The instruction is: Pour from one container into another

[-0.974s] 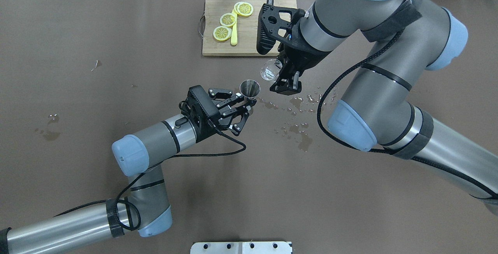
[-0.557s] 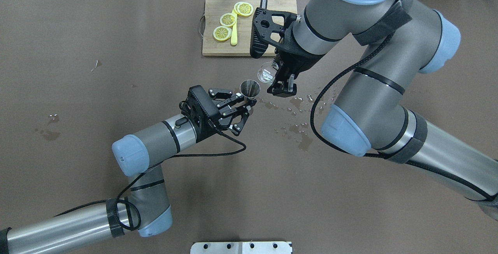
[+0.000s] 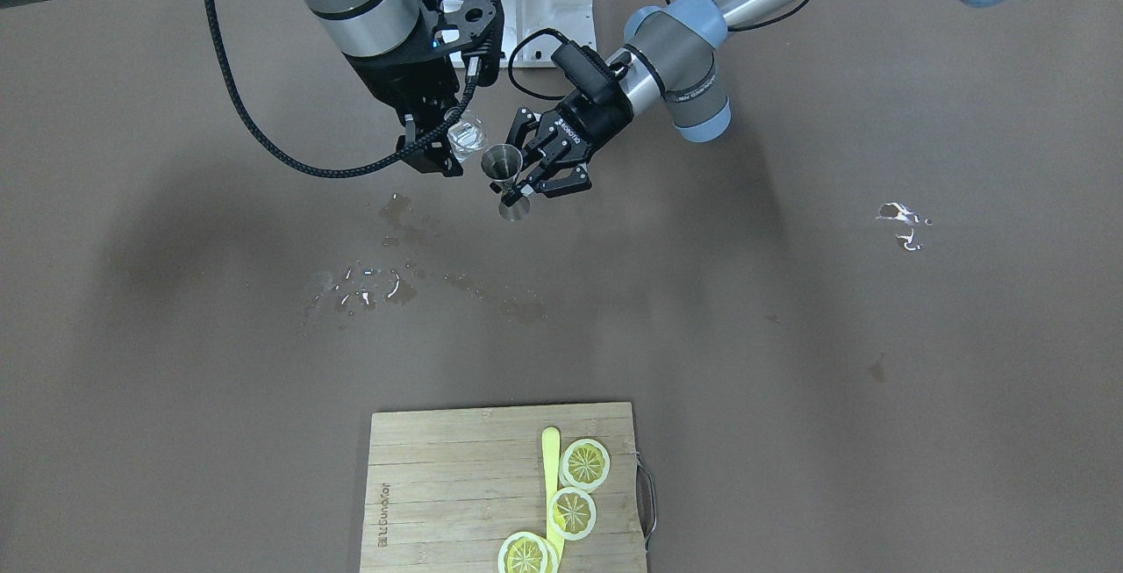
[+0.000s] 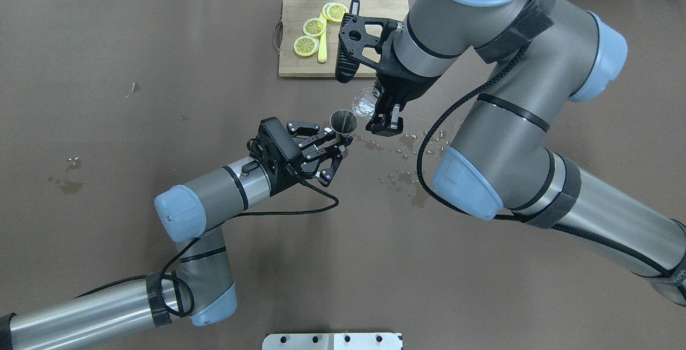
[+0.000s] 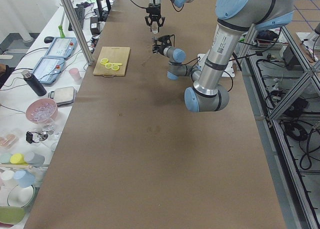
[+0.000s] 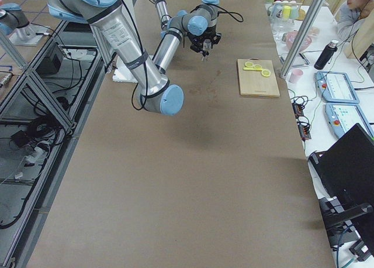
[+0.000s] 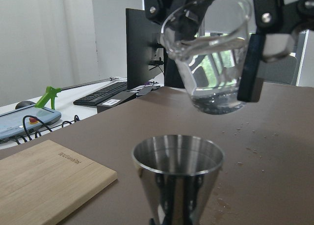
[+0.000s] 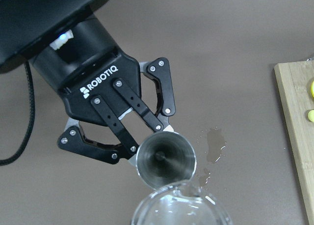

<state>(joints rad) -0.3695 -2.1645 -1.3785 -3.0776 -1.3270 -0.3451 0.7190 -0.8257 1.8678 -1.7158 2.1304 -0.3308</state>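
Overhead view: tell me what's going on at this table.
The left gripper holds a steel jigger upright, clamped at its waist. The right gripper holds a small glass with clear liquid in it, tipped toward the jigger's mouth and just above it. No stream shows, and the jigger looks empty inside. Spilled drops lie on the table beside them. A cutting board with lemon slices sits untouched farther out.

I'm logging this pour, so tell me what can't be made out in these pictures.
Left wrist view: the jigger loses its base to the bottom edge.
Right wrist view: the glass is mostly cut off by the bottom edge.
Overhead view: the right arm's camera hides a corner of the board.
Side views: glass and jigger are too small to make out.
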